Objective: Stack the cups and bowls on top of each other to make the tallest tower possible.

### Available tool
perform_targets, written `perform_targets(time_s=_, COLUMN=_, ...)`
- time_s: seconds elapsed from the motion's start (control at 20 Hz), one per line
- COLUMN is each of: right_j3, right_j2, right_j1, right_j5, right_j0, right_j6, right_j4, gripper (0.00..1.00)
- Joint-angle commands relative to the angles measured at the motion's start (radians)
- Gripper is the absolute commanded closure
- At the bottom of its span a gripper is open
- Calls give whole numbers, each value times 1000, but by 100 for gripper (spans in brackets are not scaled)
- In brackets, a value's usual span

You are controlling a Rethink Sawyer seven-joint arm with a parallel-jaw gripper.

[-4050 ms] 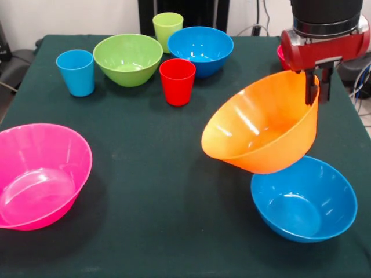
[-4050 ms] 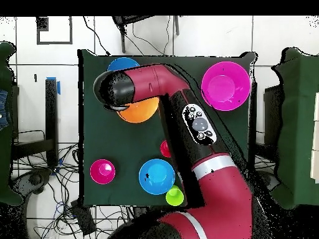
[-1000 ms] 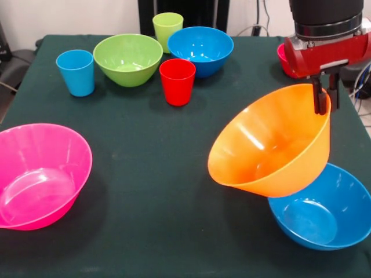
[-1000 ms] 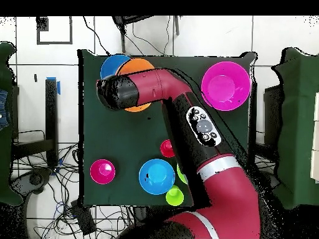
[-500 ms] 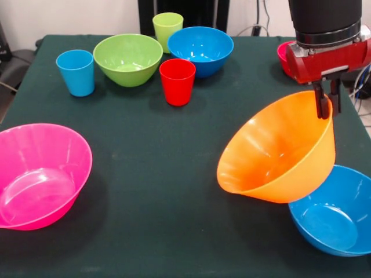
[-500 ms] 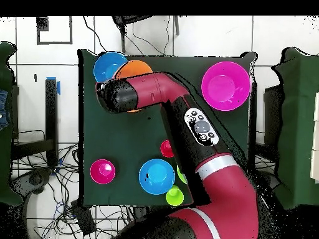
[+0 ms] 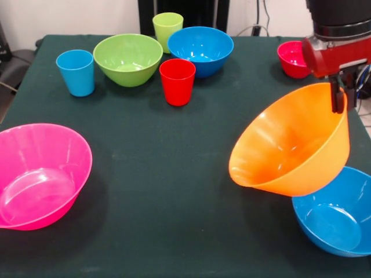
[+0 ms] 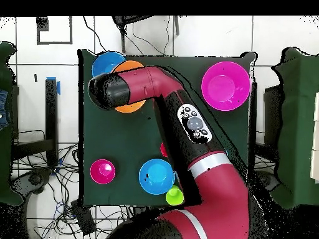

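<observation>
because the gripper [image 7: 339, 95] pinches only the far rim of the big orange bowl [image 7: 293, 147], its two thin fingers closed on either side of the wall, the bowl hangs steeply tilted with its mouth turned toward the left of the table and its underside over the rim of a blue bowl [image 7: 336, 217] at the table's front right corner. that one-point hold looks chosen because the bowl is too wide to span, and the tilt follows from its weight hanging off the pinch. as the orange bowl is meant for the base of the tower, it probably needs bare cloth beneath it, so the blue bowl under it stands in the way of a flat set-down just here; a slip from so small a grip is the main risk. well apart on the left front sits the large pink bowl [image 7: 40, 174], upright and empty. along the far side stand the light blue cup [image 7: 76, 72], the lime green bowl [image 7: 128, 58], the lime green cup [image 7: 167, 29], a second blue bowl [image 7: 200, 50] and the red cup [image 7: 177, 81], with the small red bowl [image 7: 293, 58] alone near the arm. the middle of the green tablecloth [image 7: 156, 168] is open. from overhead the red arm [image 8: 187, 124] covers most of the orange bowl, so the grip cannot be judged there.
</observation>
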Motion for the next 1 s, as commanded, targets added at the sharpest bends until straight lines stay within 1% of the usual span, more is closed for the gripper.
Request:
perform_targets(time_s=0.05, right_j3=-62, right_j2=31, right_j1=-28, right_j5=79, right_j0=1, right_j6=-144, right_j4=-19, gripper=100)
perform_targets(time_s=0.1, right_j3=-58, right_j2=38, right_j1=-27, right_j5=76, right_j0=-8, right_j6=-167, right_j4=-25, gripper=100)
perform_targets(time_s=0.25, right_j3=-39, right_j2=48, right_j1=-27, right_j5=55, right_j0=-26, right_j6=-183, right_j4=-33, gripper=100)
perform_targets(time_s=0.35, right_j3=-16, right_j2=58, right_j1=-40, right_j5=36, right_j0=-38, right_j6=-189, right_j4=-38, gripper=100)
perform_targets(time_s=0.5, right_j3=78, right_j2=75, right_j1=-99, right_j5=-25, right_j0=-57, right_j6=-87, right_j4=7, gripper=100)
perform_targets(time_s=0.65, right_j3=103, right_j2=50, right_j1=-106, right_j5=-87, right_j0=-28, right_j6=14, right_j4=2, gripper=100)
perform_targets(time_s=0.7, right_j3=116, right_j2=36, right_j1=-106, right_j5=-119, right_j0=-14, right_j6=31, right_j4=-19, gripper=100)
perform_targets(time_s=0.85, right_j3=121, right_j2=10, right_j1=-90, right_j5=-151, right_j0=12, right_j6=37, right_j4=-51, gripper=100)
perform_targets(time_s=1.0, right_j3=139, right_j2=-21, right_j1=-89, right_j5=-177, right_j0=41, right_j6=84, right_j4=-46, gripper=100)
